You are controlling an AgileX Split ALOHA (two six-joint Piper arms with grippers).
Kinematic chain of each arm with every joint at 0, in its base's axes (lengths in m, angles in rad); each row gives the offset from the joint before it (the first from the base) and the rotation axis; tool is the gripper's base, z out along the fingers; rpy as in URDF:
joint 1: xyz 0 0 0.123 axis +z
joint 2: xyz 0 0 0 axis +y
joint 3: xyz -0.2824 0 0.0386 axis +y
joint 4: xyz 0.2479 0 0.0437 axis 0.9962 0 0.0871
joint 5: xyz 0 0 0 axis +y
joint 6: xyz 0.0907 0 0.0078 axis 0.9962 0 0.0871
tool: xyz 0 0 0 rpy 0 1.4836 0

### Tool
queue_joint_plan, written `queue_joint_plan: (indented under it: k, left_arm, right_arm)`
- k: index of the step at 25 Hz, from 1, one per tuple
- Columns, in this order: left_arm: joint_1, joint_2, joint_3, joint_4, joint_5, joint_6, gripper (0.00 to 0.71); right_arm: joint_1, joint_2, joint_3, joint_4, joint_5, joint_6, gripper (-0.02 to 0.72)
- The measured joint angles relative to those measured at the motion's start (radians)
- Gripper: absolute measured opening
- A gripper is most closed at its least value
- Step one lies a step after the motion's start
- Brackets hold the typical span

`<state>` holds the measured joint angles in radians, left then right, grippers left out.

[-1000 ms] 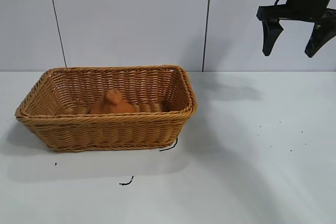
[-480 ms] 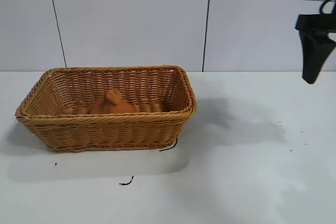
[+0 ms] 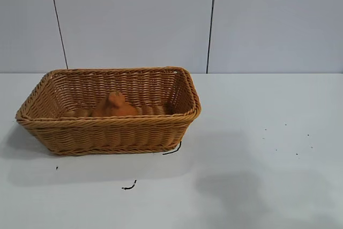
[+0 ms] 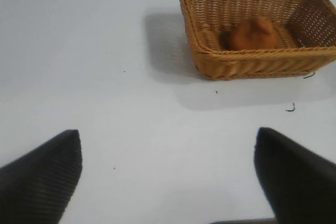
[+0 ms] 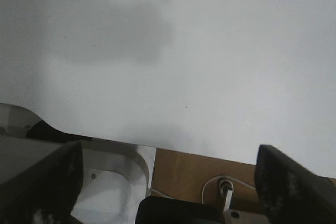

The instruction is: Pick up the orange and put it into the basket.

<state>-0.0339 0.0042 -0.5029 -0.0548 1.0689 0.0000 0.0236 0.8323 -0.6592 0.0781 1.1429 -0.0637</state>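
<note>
The orange (image 3: 113, 105) lies inside the tan wicker basket (image 3: 107, 127) at the left of the table. Both also show in the left wrist view: the orange (image 4: 254, 34) in the basket (image 4: 252, 62). My left gripper (image 4: 168, 174) is open and empty above bare table, well away from the basket; it does not show in the exterior view. My right gripper (image 5: 168, 182) is open and empty over the table's edge, also outside the exterior view.
Two short black scraps (image 3: 128, 186) lie on the white table in front of the basket, one at its corner (image 3: 172, 149). In the right wrist view the table edge, a white mount (image 5: 113, 182) and a brown surface with a cable (image 5: 210, 177) show below.
My right gripper has moved right and out of the exterior view. Its shadow has shifted toward the table's front. The orange and basket have not moved.
</note>
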Motion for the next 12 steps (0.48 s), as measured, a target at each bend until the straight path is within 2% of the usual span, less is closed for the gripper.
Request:
queue_joint_plan:
  k: [5, 12]
  left_arm:
    - [0.0, 0.0, 0.0, 0.0, 0.0, 0.0, 0.639]
    - [0.0, 0.0, 0.0, 0.0, 0.0, 0.0, 0.639]
  right_arm:
    - [0.0, -0.311, 0.133, 0.0, -0.089, -0.002, 0.635]
    - [0.0, -0.616, 0.159, 0.0, -0.119, -0.002, 0.635]
